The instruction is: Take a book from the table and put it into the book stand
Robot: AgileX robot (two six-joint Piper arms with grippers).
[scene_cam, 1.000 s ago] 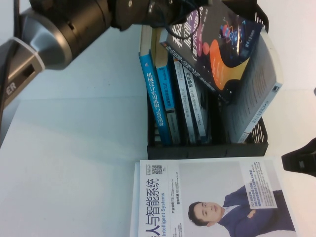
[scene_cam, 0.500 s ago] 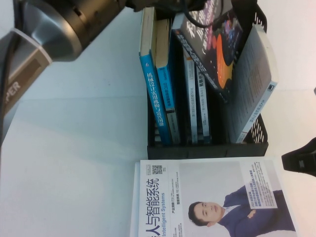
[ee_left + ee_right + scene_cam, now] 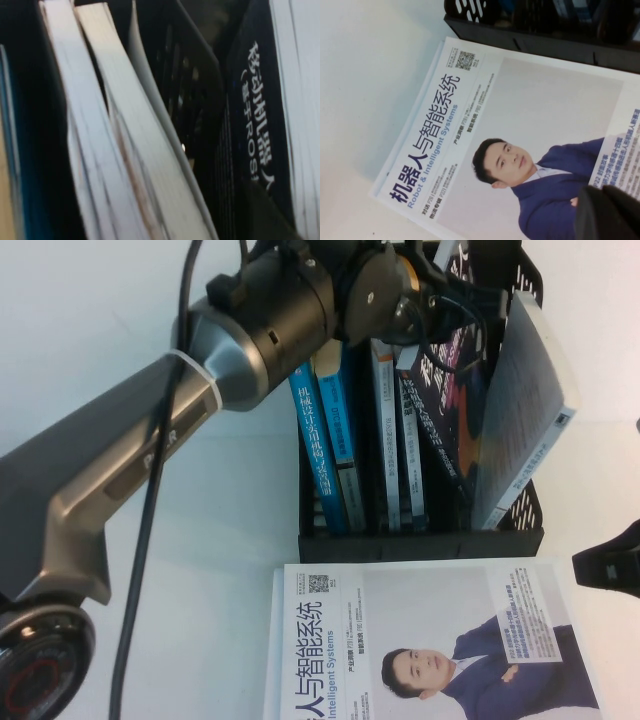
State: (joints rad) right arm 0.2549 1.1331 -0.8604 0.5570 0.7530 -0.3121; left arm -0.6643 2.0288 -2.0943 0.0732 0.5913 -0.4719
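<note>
The dark book (image 3: 452, 410) with a white title stands tilted in the right slot of the black book stand (image 3: 420, 543), next to a white-sided book (image 3: 527, 400) that leans on the stand's right wall. My left gripper (image 3: 440, 312) is over the stand, shut on the dark book's top edge. In the left wrist view the dark cover (image 3: 255, 115) fills the side, with one finger (image 3: 262, 212) lying on it. My right gripper (image 3: 606, 571) hangs shut at the table's right edge, empty, and shows above the portrait book in the right wrist view (image 3: 610, 215).
Blue-spined books (image 3: 322, 440) fill the stand's left slot and white-spined ones the middle slot; their page edges (image 3: 105, 150) show in the left wrist view. A white book with a suited man's portrait (image 3: 430, 640) lies flat on the white table (image 3: 150, 500) in front of the stand.
My left arm has swung down over the stand. The dark book has gone from lying tilted above the stand to standing steeper and lower in the right slot.
</note>
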